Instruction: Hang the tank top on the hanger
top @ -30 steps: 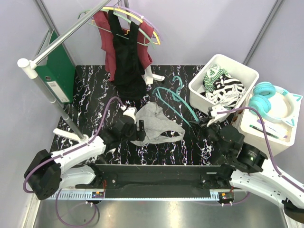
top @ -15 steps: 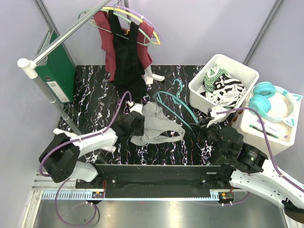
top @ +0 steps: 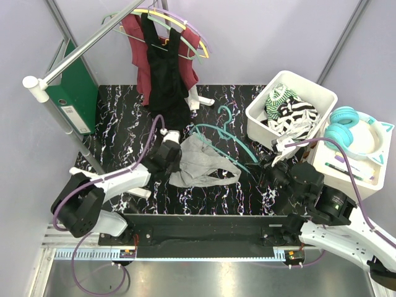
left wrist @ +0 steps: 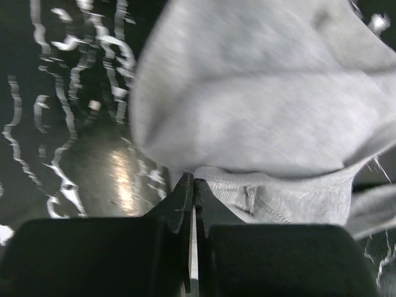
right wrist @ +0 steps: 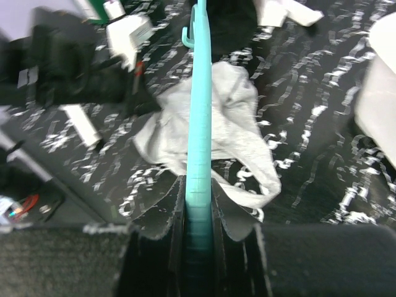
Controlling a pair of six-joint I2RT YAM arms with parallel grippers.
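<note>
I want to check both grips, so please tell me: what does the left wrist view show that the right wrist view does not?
Only the left wrist view: the left gripper closed on the edge of the tank top, with its stitched hem close up.
Only the right wrist view: the right gripper clamped on the teal hanger, seen edge-on, reaching out over the garment.
Both: the grey tank top and the black marbled table.
</note>
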